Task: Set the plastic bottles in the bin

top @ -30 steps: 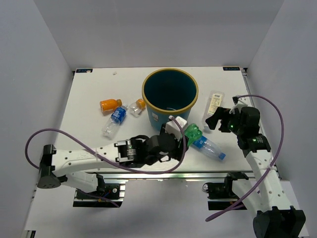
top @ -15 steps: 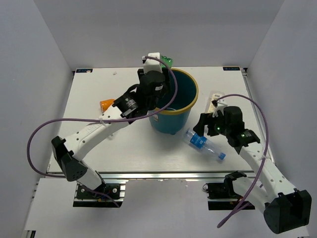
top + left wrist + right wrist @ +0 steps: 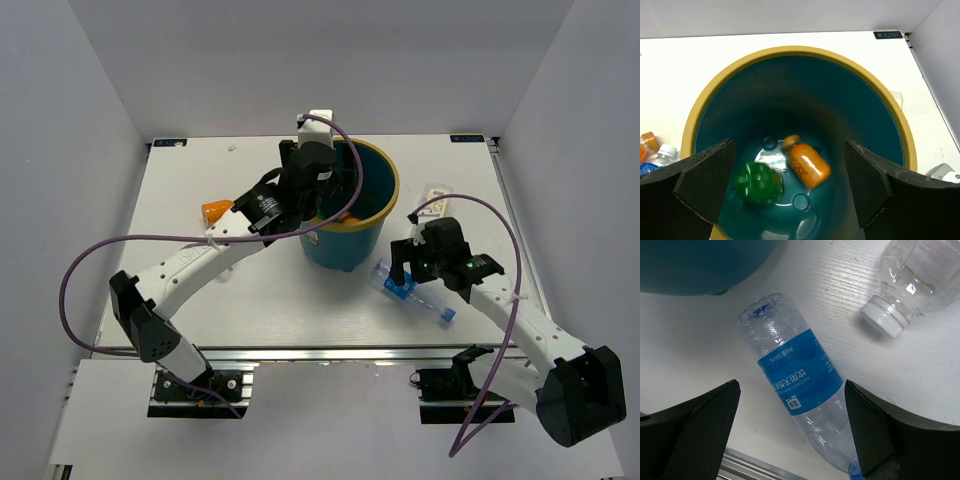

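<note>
Resting on the floor of the bin (image 3: 805,90), the green bottle (image 3: 759,182) now lies beside an orange bottle (image 3: 807,162). A second ago it was pinched in the left gripper (image 3: 788,167) at the bin's near side, so that bottle's trip is done. The left jaws have sprung wide and hang empty straight above the bin's mouth. Just off the bin's near right side, a clear blue-labelled bottle (image 3: 800,375) lies on its side on the worktop (image 3: 260,300). The right gripper (image 3: 789,432) has swung in from the bin's right to hover over it, jaws spread to either side of the bottle and, as far as I can tell, not touching it. A clear bottle with a white cap (image 3: 910,275) lies further off to the bin's right, and a second orange bottle (image 3: 215,212) shows to the bin's left. By my reckoning two are binned and several remain, with the blue-labelled one likely next.
</note>
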`<move>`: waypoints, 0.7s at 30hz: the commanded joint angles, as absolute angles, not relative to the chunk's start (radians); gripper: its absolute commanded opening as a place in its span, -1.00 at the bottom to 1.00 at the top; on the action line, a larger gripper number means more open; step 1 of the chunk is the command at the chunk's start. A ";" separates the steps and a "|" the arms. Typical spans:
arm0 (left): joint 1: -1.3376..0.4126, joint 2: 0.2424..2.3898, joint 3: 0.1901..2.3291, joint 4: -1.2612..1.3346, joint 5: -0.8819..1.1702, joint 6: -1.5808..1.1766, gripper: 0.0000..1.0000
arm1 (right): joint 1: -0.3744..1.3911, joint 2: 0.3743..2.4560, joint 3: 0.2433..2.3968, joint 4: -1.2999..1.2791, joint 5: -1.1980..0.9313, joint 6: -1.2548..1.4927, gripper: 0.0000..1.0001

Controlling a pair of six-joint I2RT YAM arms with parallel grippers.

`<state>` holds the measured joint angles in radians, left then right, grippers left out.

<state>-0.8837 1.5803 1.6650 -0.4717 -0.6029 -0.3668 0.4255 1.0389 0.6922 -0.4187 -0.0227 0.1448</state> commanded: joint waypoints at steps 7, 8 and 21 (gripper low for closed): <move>-0.706 1.338 1.519 -0.535 -0.626 -0.494 0.96 | 0.482 1.152 0.744 -0.459 0.103 0.121 0.79; -0.662 1.263 1.485 -0.535 -0.635 -0.503 0.96 | 0.483 1.166 0.745 -0.459 0.110 0.123 0.79; -0.583 0.882 0.976 -0.646 -0.749 -0.787 0.96 | 0.488 1.336 0.788 -0.480 0.071 0.124 0.79</move>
